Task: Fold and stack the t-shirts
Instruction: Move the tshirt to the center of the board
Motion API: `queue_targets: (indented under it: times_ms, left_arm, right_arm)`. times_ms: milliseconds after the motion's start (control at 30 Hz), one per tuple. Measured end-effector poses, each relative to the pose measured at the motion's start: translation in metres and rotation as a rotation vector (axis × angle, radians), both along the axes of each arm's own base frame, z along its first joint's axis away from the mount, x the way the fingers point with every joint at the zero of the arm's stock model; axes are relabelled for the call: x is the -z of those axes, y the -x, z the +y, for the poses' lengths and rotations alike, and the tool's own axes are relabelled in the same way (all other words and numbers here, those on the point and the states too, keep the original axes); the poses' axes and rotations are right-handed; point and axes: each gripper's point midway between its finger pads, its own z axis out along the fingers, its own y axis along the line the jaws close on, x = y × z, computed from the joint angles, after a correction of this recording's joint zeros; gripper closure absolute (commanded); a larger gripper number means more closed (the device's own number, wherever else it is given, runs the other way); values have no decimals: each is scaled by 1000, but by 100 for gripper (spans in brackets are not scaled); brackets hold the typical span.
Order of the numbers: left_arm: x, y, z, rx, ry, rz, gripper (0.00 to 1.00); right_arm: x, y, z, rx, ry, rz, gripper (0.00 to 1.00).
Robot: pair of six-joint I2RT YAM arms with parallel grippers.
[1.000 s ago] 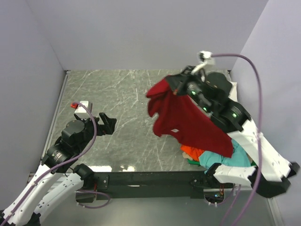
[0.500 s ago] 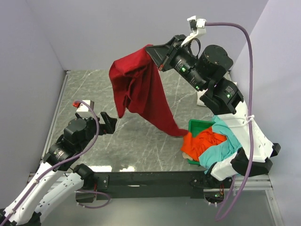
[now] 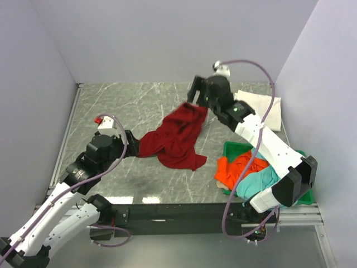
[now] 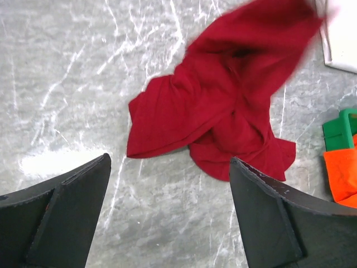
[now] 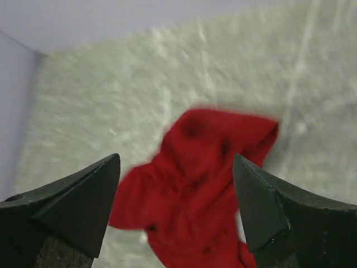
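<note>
The dark red t-shirt (image 3: 175, 137) lies crumpled in a heap mid-table, blurred in the right wrist view (image 5: 206, 184) and sharp in the left wrist view (image 4: 223, 106). My right gripper (image 3: 196, 96) hangs open above its far corner, nothing between the fingers (image 5: 177, 157). My left gripper (image 3: 131, 146) stands open just short of the shirt's left hem (image 4: 170, 161), holding nothing. A white t-shirt (image 3: 259, 103) lies flat at the back right. The orange t-shirt (image 3: 242, 167) and the teal t-shirt (image 3: 265, 181) spill over the tray.
A green plastic tray (image 3: 237, 149) stands at the near right with the orange and teal cloth in it; its corner shows in the left wrist view (image 4: 340, 131). Walls close the table on the left, back and right. Bare marble table (image 3: 122, 106) stretches left of the red shirt.
My right gripper has opened and let go of the red shirt, which dropped from mid-air onto the table. The right arm came down and back. The left gripper edged toward the shirt.
</note>
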Motion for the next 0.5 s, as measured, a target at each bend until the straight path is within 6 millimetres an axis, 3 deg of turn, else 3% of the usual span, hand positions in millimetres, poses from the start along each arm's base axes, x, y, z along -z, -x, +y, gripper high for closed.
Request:
queue_targets:
  times_ms: [100,200,333,500]
  left_arm:
    - [3,-1,-3,-4,19,20,8]
    - [2,-4,-9,-11,80,9,6]
    - [30,-12,-19,-27,140,25,10]
    - [99,-26,-18,-99,48,180,21]
  right_arm:
    - [59,13,-13,28,59,104,12]
    - [109,47,-25,2,89,193,14]
    - [131,79,-30,-43,34,213,19]
    - [153,99,-29,-76,-20,237,20]
